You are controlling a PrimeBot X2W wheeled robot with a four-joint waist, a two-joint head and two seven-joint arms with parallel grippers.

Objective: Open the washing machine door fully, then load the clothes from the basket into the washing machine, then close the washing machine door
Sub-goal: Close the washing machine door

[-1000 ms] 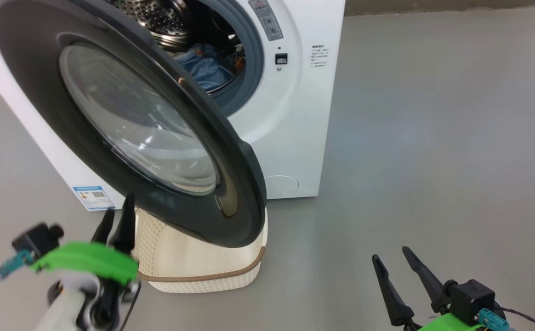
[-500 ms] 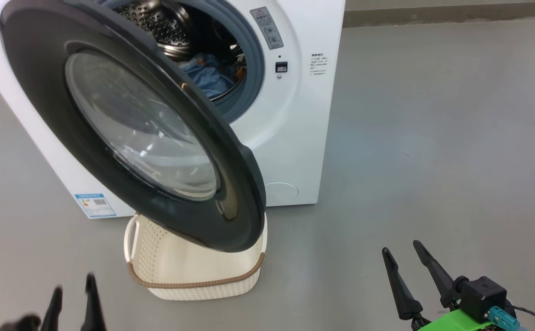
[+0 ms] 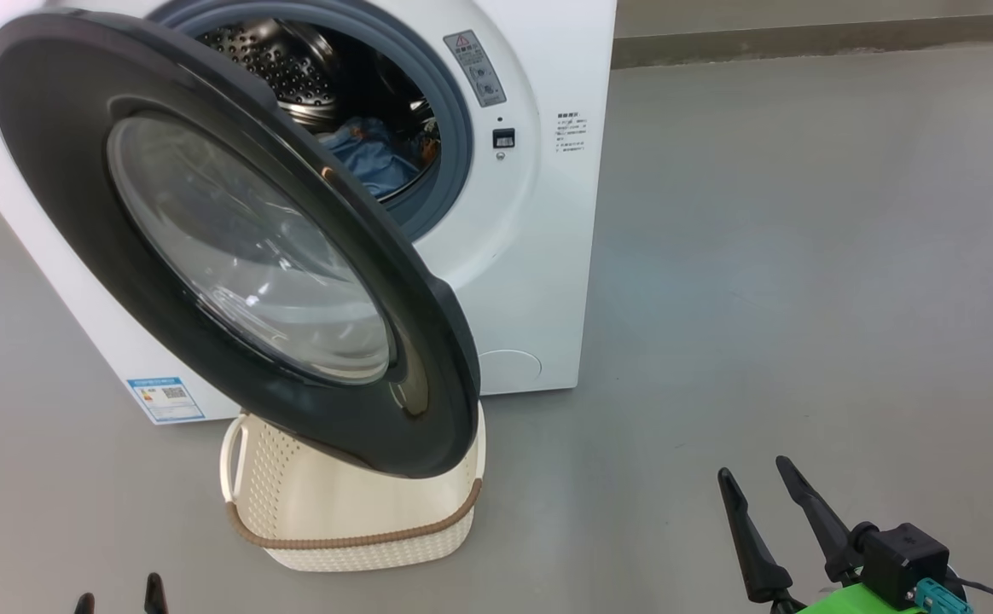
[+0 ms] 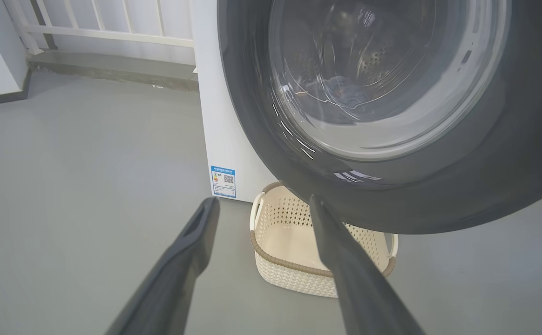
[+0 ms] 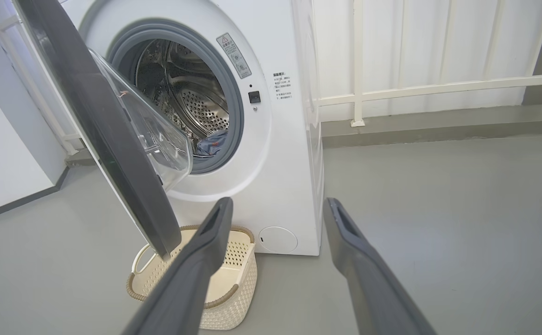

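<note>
The grey floor [image 3: 804, 256] carries everything.

1. The washing machine [image 3: 539, 281] stands towards the floor's far left, its drum mouth exposed.
2. The washing machine door [image 3: 240, 247] stands partly swung out on its left-hand hinge, and its lower edge hangs above the basket.
3. The basket [image 3: 377, 556] sits on the floor just in front of the machine's base, partly masked by the door in the head view.
4. The right gripper [image 3: 752, 469] hovers over the floor's near right, well apart from the machine. Its fingers are spread and nothing is held.
5. The left gripper [image 4: 262, 202] is at the near left edge, its fingers likewise spread and holding nothing.
6. The clothes [image 3: 368, 158], blue fabric, lie inside the drum at its bottom.
7. A blue label sticker [image 3: 165, 399] sits low on the machine's casing.
</note>
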